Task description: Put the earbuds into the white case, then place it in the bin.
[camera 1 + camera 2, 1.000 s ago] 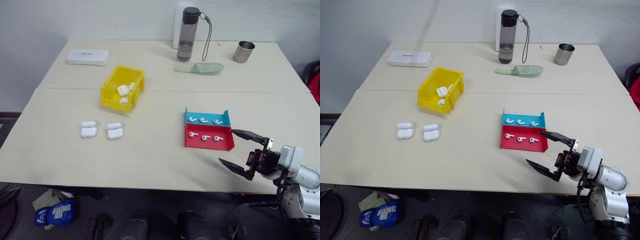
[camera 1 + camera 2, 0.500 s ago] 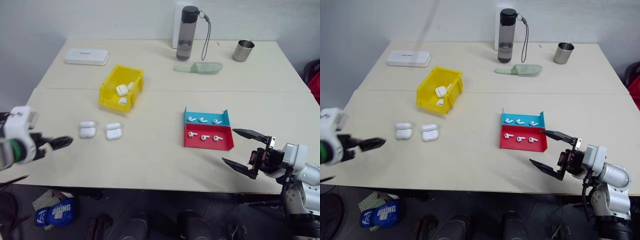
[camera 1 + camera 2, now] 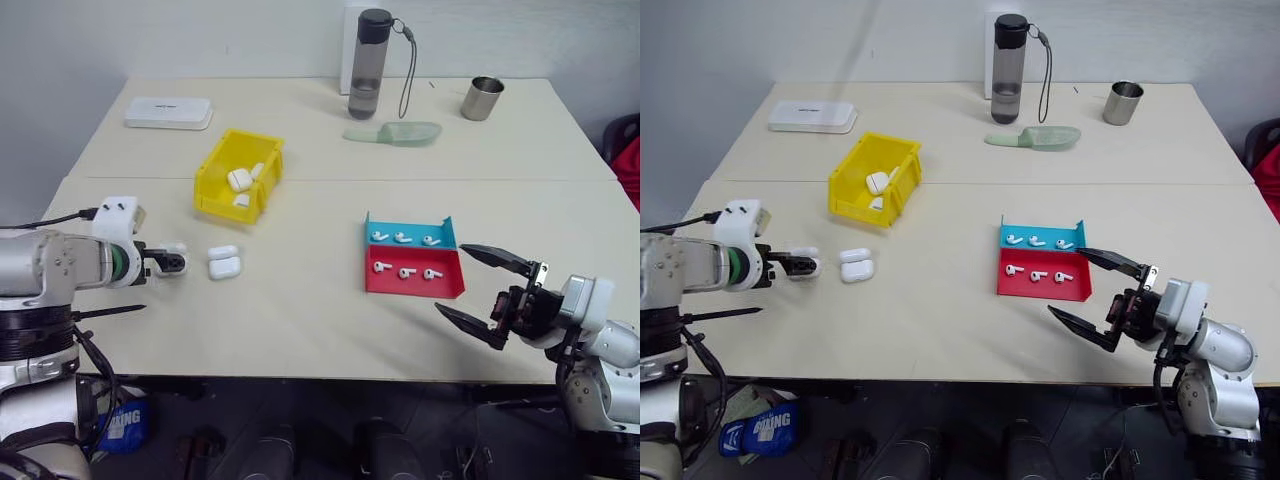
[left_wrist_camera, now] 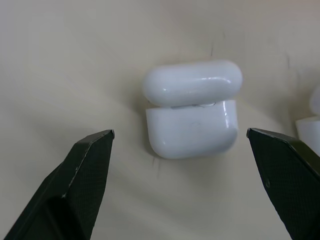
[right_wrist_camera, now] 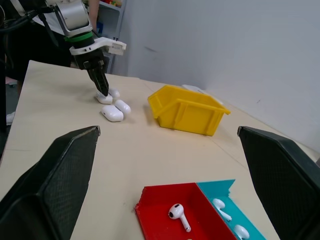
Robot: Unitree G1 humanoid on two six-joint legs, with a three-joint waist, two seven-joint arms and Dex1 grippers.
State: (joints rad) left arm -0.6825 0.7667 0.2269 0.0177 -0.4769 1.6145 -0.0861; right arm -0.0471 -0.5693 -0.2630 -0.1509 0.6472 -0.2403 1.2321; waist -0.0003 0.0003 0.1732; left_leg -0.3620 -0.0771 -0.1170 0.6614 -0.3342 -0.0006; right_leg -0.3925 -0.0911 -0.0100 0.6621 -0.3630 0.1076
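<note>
While the left gripper (image 4: 180, 145) hangs over one white case (image 4: 191, 115) with fingers spread wide, a second case (image 3: 224, 261) lies just beside. The right gripper (image 3: 487, 293) is also released, near the red-and-blue tray (image 3: 415, 268) holding earbuds (image 3: 405, 271). Yellow bin (image 3: 240, 176) sits behind; bottle (image 3: 367, 64) and cup (image 3: 481, 98) stand at the bench's (image 3: 300, 320) far edge.

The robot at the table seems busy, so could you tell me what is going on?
Its left gripper, open, is poised over an open white case lying on the table. The right gripper, open and holding nothing, hovers beside the red-and-blue tray where six earbuds lie. The yellow bin already contains cases.
</note>
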